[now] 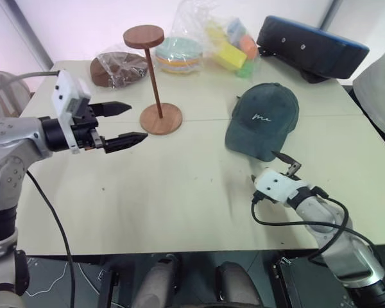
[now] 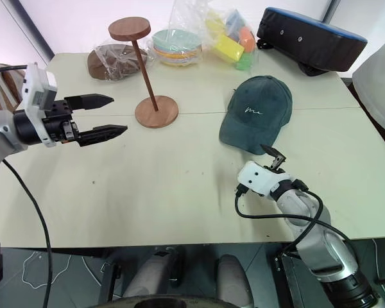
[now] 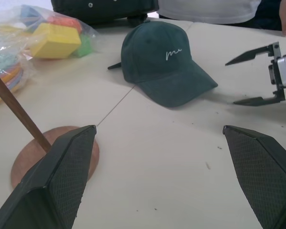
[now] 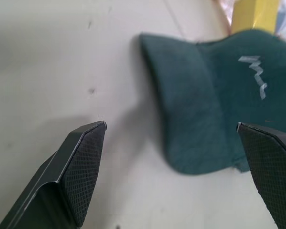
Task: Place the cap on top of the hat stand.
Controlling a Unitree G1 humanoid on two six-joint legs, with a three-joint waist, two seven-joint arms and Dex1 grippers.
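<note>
Hat stand point(image 3: 19, 114): top disc cut off at 10 o'clock, base partly behind a finger. Cap point(image 4: 214, 105) embroidery blurred.
</note>
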